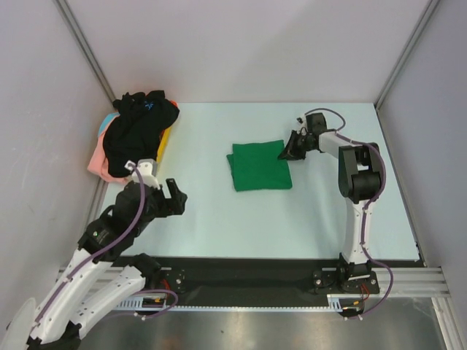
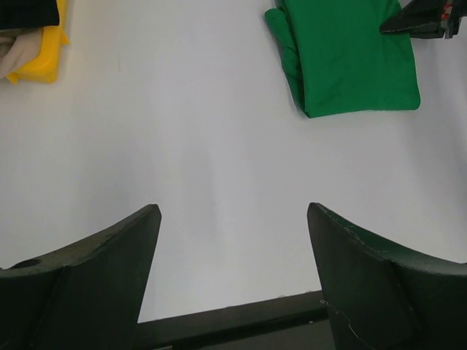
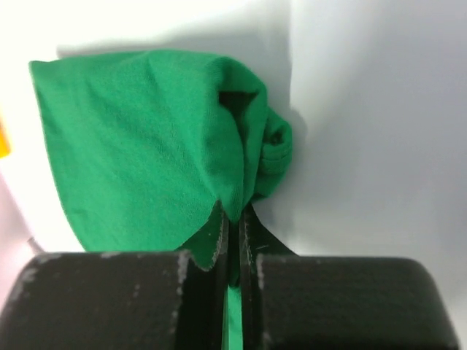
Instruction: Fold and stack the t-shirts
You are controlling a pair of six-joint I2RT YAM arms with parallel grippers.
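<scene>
1 green t-shirt (image 1: pixel 259 168) lies folded into a rough square near the middle of the bench (image 1: pixel 219 222), with a thicker doubled edge along its left side. The right jaws are clenched on its far right corner, and a pinch of green cloth bunches up just in front of them. The right arm (image 1: pixel 357 179) reaches in from the right side.

At the far left corner sits 1 pile against the left wall (image 1: pixel 44 109): 1 black t-shirt (image 1: pixel 135 131) with a small blue mark (image 1: pixel 149 106) on top, 1 pink (image 1: pixel 98 164) and a sliver of light blue (image 1: pixel 109 120) beneath, in a yellow bin. I cannot tell whether more are hidden.

The left jaws stand released, their 2 fingers (image 2: pixel 95 277) wide apart, above the bench near the pile and well apart from the green shirt.
</scene>
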